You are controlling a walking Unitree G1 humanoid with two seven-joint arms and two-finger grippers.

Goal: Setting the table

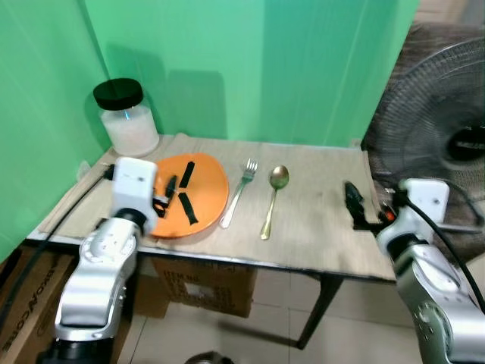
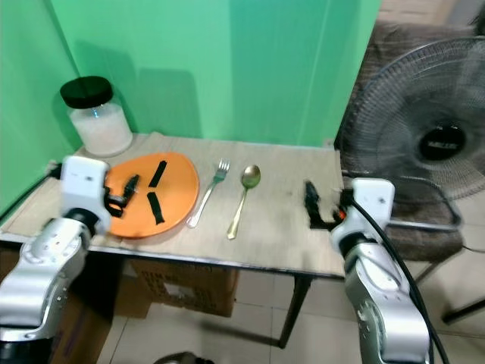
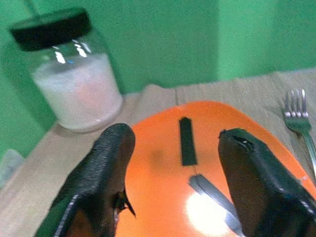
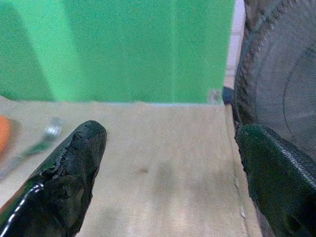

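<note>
An orange plate (image 1: 204,189) with two black strips on it lies on the left part of the wooden table (image 1: 318,227). My left gripper (image 1: 165,196) hovers over the plate's left edge, open; in the left wrist view the plate (image 3: 163,173) shows between its fingers (image 3: 103,168). A silver fork (image 1: 240,189) lies just right of the plate, and a gold spoon (image 1: 274,199) lies right of the fork. Low over the table's right end, my right gripper (image 1: 353,202) is open with only bare tabletop between its fingers (image 4: 74,163).
A glass jar (image 1: 127,117) of white powder with a black lid stands at the back left corner. A green backdrop rises behind the table. A large fan (image 1: 443,140) stands close to the right edge. A cardboard box (image 1: 204,288) sits under the table.
</note>
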